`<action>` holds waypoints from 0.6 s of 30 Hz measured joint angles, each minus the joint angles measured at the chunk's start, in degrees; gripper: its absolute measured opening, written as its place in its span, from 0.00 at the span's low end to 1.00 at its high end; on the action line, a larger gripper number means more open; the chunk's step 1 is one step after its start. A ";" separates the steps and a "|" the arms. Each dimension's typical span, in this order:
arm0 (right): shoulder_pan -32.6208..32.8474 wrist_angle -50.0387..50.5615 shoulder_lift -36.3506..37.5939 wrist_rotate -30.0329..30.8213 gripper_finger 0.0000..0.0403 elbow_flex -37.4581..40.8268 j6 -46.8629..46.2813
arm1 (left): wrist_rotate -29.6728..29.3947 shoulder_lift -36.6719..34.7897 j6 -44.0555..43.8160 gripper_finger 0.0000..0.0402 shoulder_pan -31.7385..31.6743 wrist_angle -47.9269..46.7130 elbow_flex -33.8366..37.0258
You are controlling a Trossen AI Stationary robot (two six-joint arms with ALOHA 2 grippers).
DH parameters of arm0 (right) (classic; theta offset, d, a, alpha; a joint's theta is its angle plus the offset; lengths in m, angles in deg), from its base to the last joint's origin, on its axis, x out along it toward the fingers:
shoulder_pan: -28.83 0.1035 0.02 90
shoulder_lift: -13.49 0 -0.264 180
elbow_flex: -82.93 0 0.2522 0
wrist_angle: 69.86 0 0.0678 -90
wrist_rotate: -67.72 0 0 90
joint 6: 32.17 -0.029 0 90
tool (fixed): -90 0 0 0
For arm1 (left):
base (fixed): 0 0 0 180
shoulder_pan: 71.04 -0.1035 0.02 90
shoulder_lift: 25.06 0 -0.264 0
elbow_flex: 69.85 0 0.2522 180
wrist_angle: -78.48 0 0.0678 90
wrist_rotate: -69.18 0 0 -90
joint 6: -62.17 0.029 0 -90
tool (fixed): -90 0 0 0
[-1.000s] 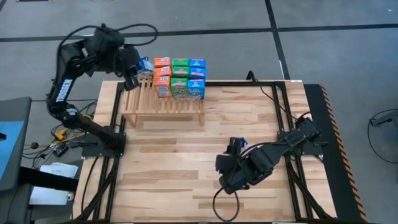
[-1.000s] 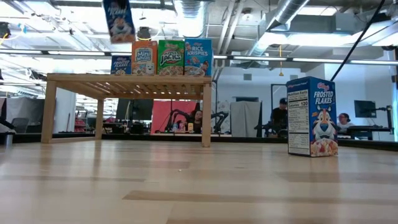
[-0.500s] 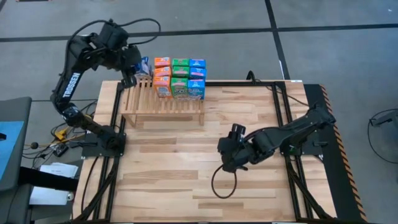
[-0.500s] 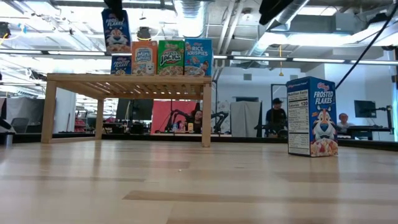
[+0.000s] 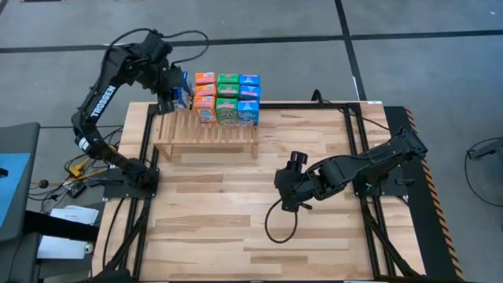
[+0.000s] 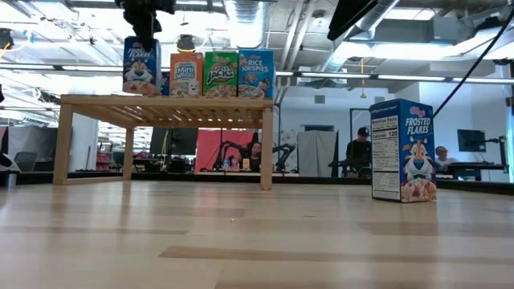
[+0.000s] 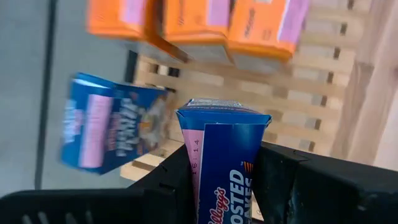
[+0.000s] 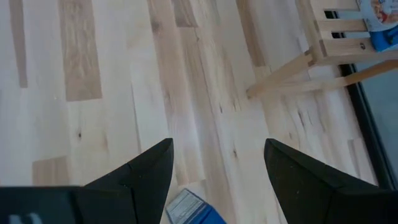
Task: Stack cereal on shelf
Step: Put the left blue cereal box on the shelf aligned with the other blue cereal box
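Note:
My left gripper (image 5: 174, 90) is shut on a blue cereal box (image 6: 140, 64) over the far left end of the shelf (image 5: 208, 130), the low slatted wood rack. The box's lower end is level with the slats; whether it touches them I cannot tell. Orange, green and blue cereal boxes (image 5: 228, 98) stand stacked on the shelf, with another blue box (image 7: 112, 121) right beside the held one. My right gripper (image 8: 217, 146) hangs open above a blue Frosted Flakes box (image 6: 403, 150), which stands upright on the table on its lower end; its top (image 8: 193, 208) shows between the fingers. My left gripper pinches the blue box between its two fingers, on two opposite sides (image 7: 198, 168) near the upper end. The fingers come from above, slanting down. The box hangs upright below them, with its printed front toward the table's near edge.
The plank tabletop (image 5: 236, 228) lies bare between the shelf and the near edge. Black frame rails (image 5: 357, 149) run along both sides of the table. The shelf's legs (image 8: 323, 50) stand on the table's far left part.
My left gripper has come down toward the shelf with the blue box, shifting slightly toward the stacked boxes. The box, first well above the stack, now stands level with the lowest row. My right gripper has moved toward the table's far edge and dropped a little, still open.

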 joint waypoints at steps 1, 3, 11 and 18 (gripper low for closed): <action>-0.27 0.00 0.00 -0.02 0.69 0.00 0.50 | 0.05 0.00 0.55 0.28 0.02 -0.07 1.02; -0.54 -0.12 0.00 -0.02 0.69 0.00 0.97 | 0.21 0.00 0.97 0.28 0.02 0.44 2.96; -0.61 -0.09 0.00 -0.07 0.69 0.00 1.49 | 3.06 0.05 7.24 0.28 0.34 4.26 6.72; -0.61 -0.09 0.00 -0.24 0.69 0.00 1.47 | 1.53 1.01 8.79 0.28 0.59 6.16 7.37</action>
